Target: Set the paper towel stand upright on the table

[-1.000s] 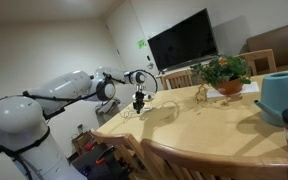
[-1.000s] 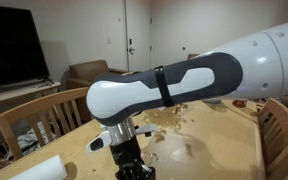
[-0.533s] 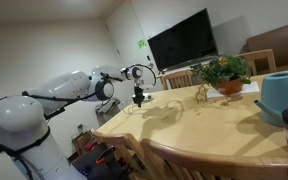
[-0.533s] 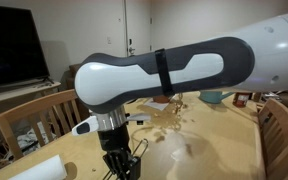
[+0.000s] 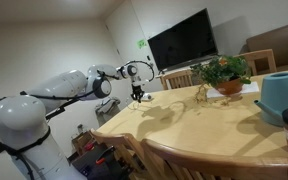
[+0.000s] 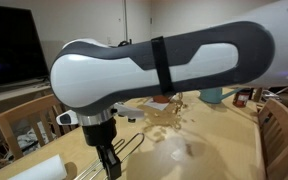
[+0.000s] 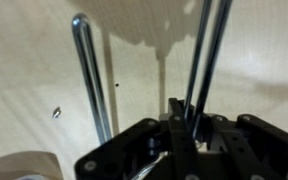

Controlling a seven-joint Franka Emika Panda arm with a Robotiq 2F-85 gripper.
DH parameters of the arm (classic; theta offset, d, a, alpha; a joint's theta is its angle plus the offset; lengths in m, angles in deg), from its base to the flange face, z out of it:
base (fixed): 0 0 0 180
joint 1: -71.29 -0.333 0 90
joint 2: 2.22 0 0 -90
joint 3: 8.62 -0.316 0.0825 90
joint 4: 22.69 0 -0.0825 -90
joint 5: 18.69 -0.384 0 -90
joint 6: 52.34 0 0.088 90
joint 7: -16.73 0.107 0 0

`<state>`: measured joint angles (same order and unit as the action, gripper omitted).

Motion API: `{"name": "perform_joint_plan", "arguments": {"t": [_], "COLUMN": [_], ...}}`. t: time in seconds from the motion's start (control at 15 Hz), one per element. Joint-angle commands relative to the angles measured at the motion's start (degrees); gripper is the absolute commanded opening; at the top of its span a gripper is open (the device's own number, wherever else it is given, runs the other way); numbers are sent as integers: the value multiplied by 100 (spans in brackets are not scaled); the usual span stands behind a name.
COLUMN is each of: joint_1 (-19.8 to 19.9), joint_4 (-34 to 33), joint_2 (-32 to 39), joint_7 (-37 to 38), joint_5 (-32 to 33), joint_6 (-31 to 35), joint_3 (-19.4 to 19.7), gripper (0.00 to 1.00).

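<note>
I am holding the paper towel stand (image 7: 91, 80) with the Robotiq gripper (image 7: 174, 120) over the table (image 7: 24, 60). In the wrist view the fingers are pressing together on a thin silvery double rod of the stand. This rod is running up and a little to the right from the jaws. Another rod with a rounded end is lying just beside it on the left, and both are throwing shadows on the light wood.

In an exterior view the gripper (image 6: 111, 163) is pointing down under the big white and grey arm. The thin wires of the stand (image 6: 132, 147) are sticking out beside the fingers, close over the table (image 6: 199, 150). I cannot tell if the stand is touching the wood or hanging just above it, and I cannot tell if it is upright or tilted. A white oblong object (image 6: 34, 170) is lying near the gripper at the table edge.

In an exterior view the gripper (image 5: 137, 95) is working at the far corner of the table (image 5: 194, 125). It is well apart from the potted plant (image 5: 222, 72) and from the dried gold-brown stems trailing down from the plant. A teal container (image 5: 281, 95) is standing farther along the table, and a television (image 5: 184, 40) is standing on a low table behind.
</note>
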<state>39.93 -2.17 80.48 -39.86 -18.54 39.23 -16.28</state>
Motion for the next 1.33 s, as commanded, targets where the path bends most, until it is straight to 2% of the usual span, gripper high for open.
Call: {"name": "perform_joint_plan", "arguments": {"t": [0.0, 0.8, 1.07, 1.27], "joint_1": [-16, 663, 749, 727], "joint_4": [103, 52, 118, 208], "joint_2": [-205, -140, -214, -324], "joint_7": [638, 1269, 1425, 1163], "joint_5": [80, -329, -430, -484], "joint_6": [-62, 301, 90, -340], "joint_3": [54, -302, -377, -510], "gripper": [1, 1, 1, 1]}}
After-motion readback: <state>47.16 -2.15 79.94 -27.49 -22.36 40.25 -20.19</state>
